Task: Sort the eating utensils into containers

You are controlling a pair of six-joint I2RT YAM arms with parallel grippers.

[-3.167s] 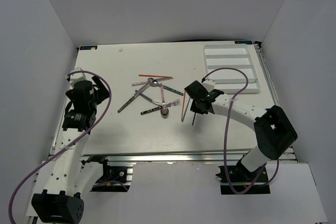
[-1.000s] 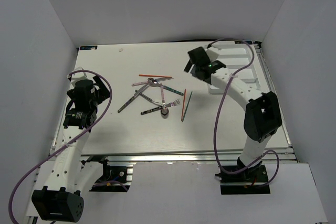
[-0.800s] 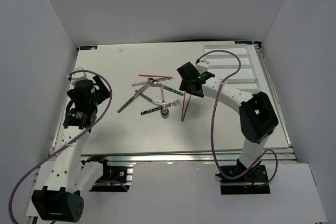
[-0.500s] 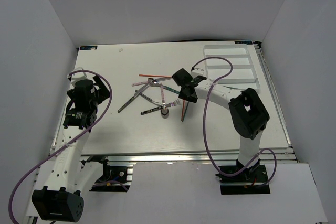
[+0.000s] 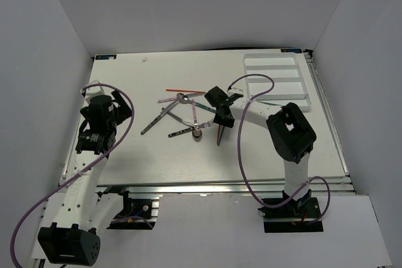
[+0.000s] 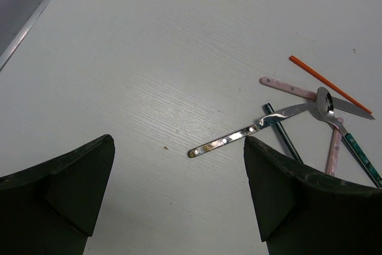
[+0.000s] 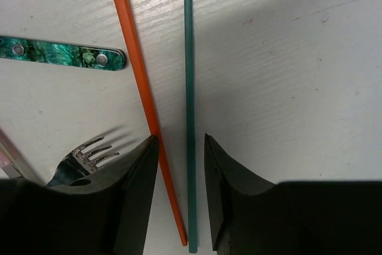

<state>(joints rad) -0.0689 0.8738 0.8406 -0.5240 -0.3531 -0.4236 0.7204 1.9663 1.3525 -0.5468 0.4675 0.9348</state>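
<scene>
My right gripper (image 5: 220, 116) is low over the table, and in the right wrist view it (image 7: 179, 147) is open. Its jaws straddle an orange stick (image 7: 143, 106) and a dark green stick (image 7: 188, 117) that lie side by side. The left finger (image 7: 134, 195) is close against the orange stick. A silver fork (image 7: 77, 159) and a green-handled utensil (image 7: 59, 52) lie just left. More utensils (image 5: 179, 114) are piled mid-table. The white tray (image 5: 276, 95) stands at the back right. My left gripper (image 6: 178, 147) is open and empty above the table, left of a silver handle (image 6: 239, 137).
A second orange stick (image 5: 185, 91) lies behind the pile, seen also in the left wrist view (image 6: 328, 85) beside a pink handle (image 6: 286, 88) and a spoon (image 6: 325, 101). White walls enclose the table on three sides. The right arm's cable (image 5: 251, 86) loops over the tray's near edge.
My right gripper has swung from beside the tray back left and down onto the two sticks. The left arm has not moved.
</scene>
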